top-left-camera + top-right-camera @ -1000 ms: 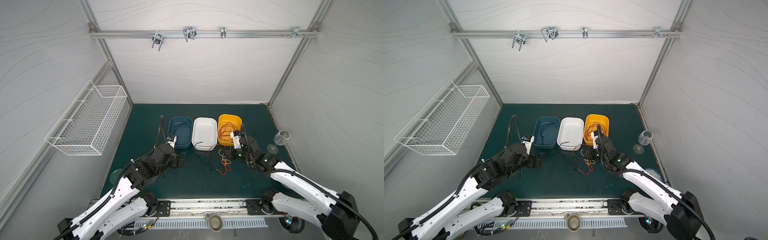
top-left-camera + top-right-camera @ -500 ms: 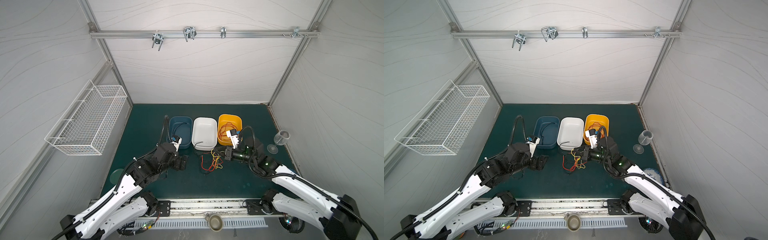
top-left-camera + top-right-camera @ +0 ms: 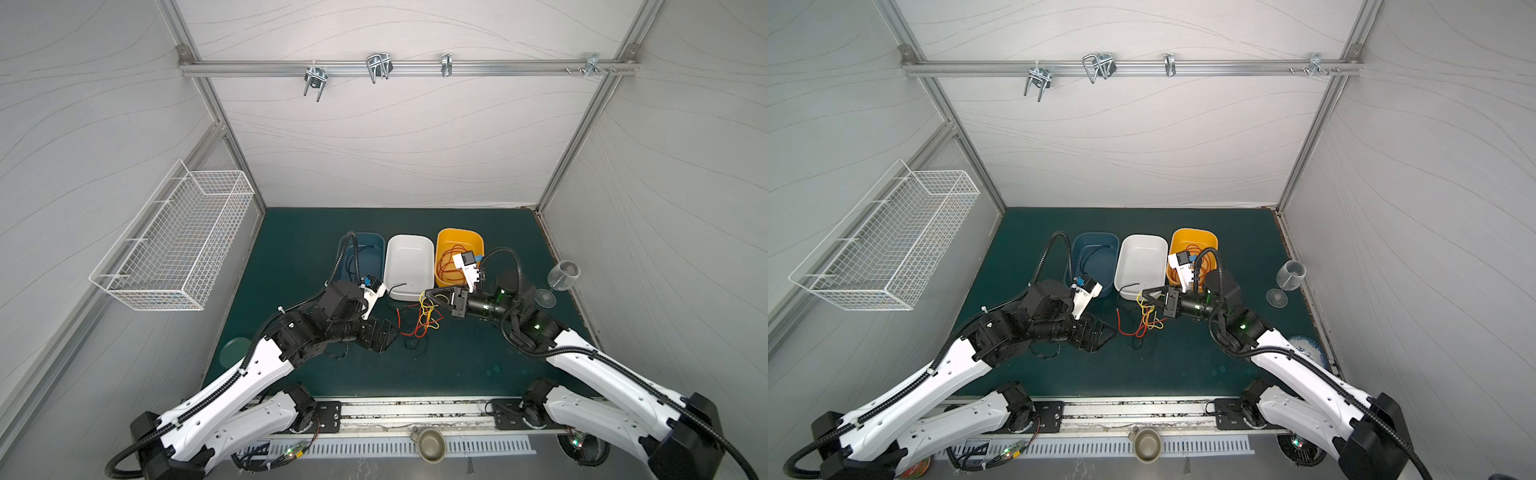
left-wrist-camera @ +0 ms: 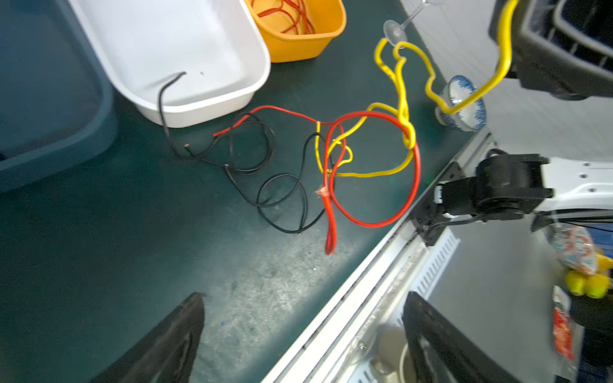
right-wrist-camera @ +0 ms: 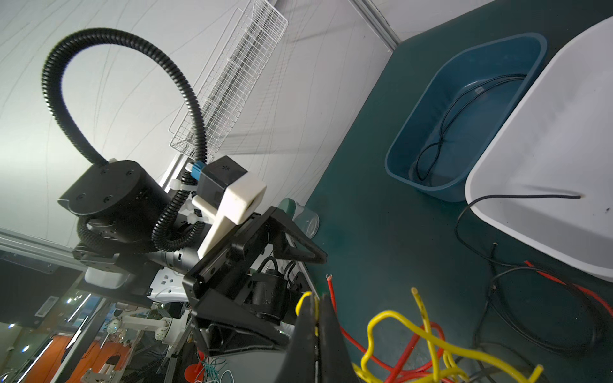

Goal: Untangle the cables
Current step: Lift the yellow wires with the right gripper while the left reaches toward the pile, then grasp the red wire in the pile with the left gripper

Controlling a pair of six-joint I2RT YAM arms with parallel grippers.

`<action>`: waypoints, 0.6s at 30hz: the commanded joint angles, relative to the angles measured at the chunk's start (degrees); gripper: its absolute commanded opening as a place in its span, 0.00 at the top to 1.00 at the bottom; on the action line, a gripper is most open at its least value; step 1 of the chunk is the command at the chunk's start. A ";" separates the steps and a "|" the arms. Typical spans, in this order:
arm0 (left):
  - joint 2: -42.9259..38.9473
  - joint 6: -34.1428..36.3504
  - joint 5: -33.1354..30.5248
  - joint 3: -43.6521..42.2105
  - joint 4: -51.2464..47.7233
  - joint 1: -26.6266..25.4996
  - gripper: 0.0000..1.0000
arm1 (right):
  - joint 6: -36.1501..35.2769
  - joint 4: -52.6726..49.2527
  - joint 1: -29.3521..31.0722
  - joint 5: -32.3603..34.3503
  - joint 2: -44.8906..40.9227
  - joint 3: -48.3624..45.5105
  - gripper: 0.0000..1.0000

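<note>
Just ahead of your left gripper (image 3: 390,333), spread wide and empty, the cables (image 3: 419,323) lie tangled on the mat (image 3: 291,257), a red end (image 4: 330,238) pointing back toward it. Beyond, your right gripper (image 3: 429,294) holds the yellow cable (image 4: 365,174) pinched and raised.

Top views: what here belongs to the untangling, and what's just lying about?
Job: yellow cable, pinched by the shut right gripper; red cable; black cables; open left gripper; likely the blue bin, white bin, orange bin.
Lying about: wine glass, wire basket, patterned bowl.
</note>
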 commanded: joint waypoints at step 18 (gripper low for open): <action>8.95 -11.33 7.94 -0.24 16.10 -0.61 0.63 | -0.02 -2.79 -0.33 0.13 -5.58 1.70 1.00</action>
